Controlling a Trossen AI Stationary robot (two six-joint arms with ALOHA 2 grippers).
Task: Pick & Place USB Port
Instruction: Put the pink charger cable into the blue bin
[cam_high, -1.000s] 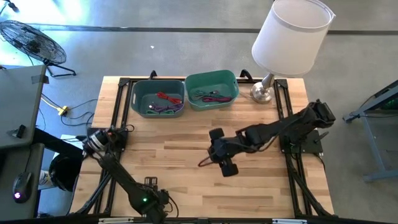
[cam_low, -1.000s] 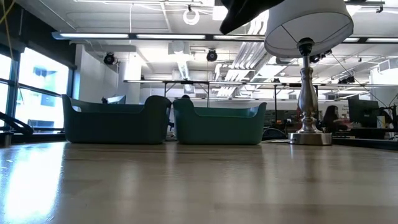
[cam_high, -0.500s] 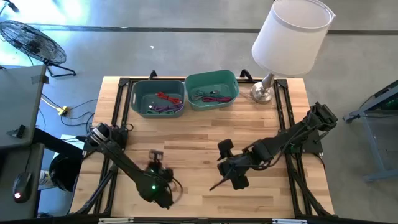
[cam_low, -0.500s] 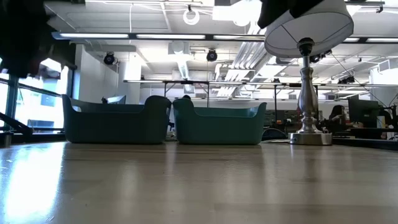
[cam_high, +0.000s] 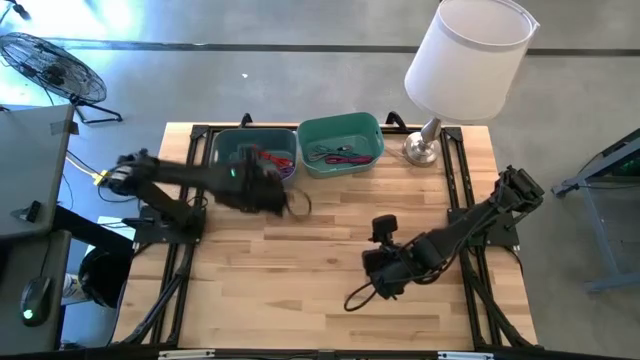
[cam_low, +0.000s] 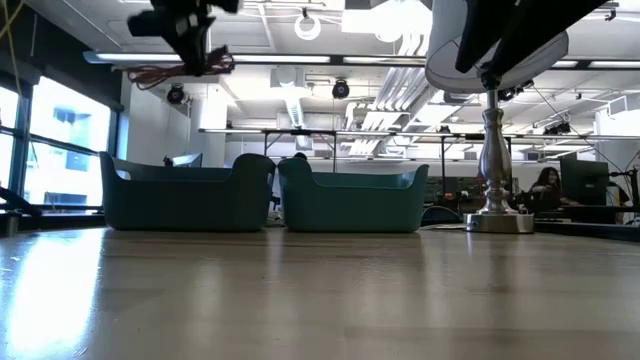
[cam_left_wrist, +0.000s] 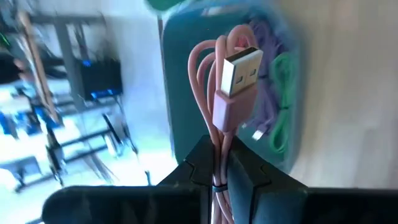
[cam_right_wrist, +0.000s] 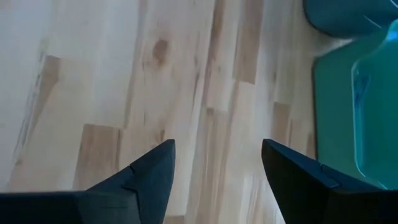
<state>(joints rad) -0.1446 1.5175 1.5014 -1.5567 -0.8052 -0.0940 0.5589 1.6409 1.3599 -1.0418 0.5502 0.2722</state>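
The left gripper (cam_left_wrist: 224, 177) has swung from the table's front edge up to the left bin (cam_high: 226, 160) — clamped on a pink USB cable (cam_left_wrist: 229, 93), release remaining — while the right gripper (cam_right_wrist: 217, 168) hangs open, empty.

My two dark, jointed arms and their matte black pincers

My left pincer (cam_left_wrist: 221, 177) ends in two flat-faced black fingers (cam_left_wrist: 193, 167) with chamfered, angular tips; my right pincer (cam_right_wrist: 217, 180) has two black wedge-shaped fingers (cam_right_wrist: 146, 177) tapering to points. Both arms are slim black links joined by bulkier black joints, and a small green light glows on my left arm (cam_high: 232, 172).
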